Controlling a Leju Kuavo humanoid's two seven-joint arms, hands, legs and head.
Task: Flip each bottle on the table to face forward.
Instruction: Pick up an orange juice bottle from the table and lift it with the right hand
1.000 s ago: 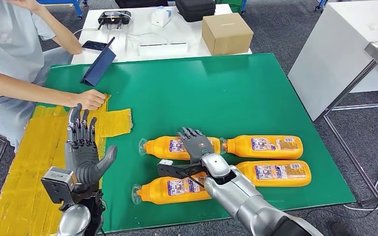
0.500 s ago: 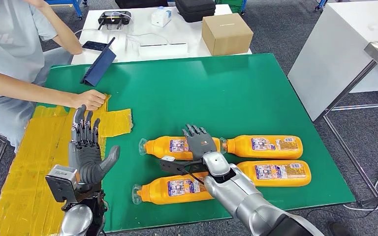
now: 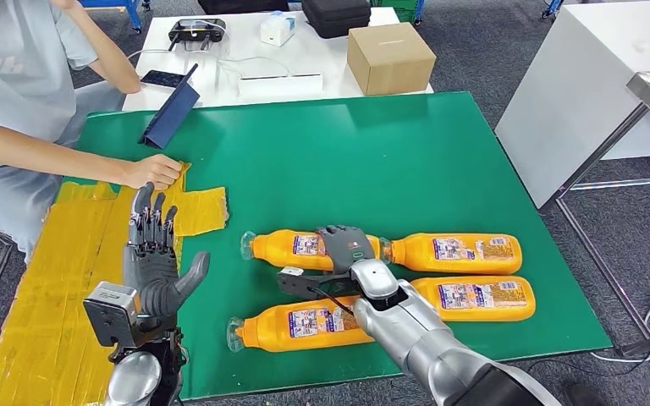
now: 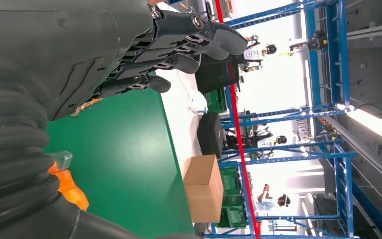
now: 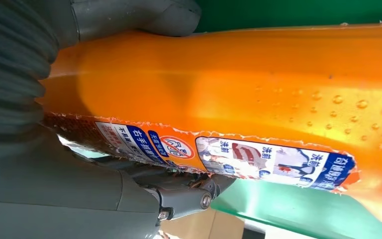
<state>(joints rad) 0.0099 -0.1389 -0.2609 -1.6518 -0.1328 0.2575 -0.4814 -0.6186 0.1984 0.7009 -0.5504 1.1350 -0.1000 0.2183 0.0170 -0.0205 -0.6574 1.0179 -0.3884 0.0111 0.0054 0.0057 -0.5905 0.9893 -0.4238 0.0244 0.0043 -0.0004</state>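
Four orange bottles lie on their sides in two rows on the green table (image 3: 406,152). The robot's right hand (image 3: 347,248) wraps the far-left bottle (image 3: 292,248), fingers over its blue-and-white label (image 5: 278,162), which bears Chinese characters. Beside it lie the far-right bottle (image 3: 457,252), near-right bottle (image 3: 474,298) and near-left bottle (image 3: 300,326). The left hand (image 3: 156,262) hovers upright, fingers spread, holding nothing. A person's hand (image 3: 154,171) rests on yellow tape (image 3: 199,209).

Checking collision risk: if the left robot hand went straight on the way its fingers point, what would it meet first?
Probably nothing close by, as its fingers point upward, well above the person's hand; depth is uncertain.
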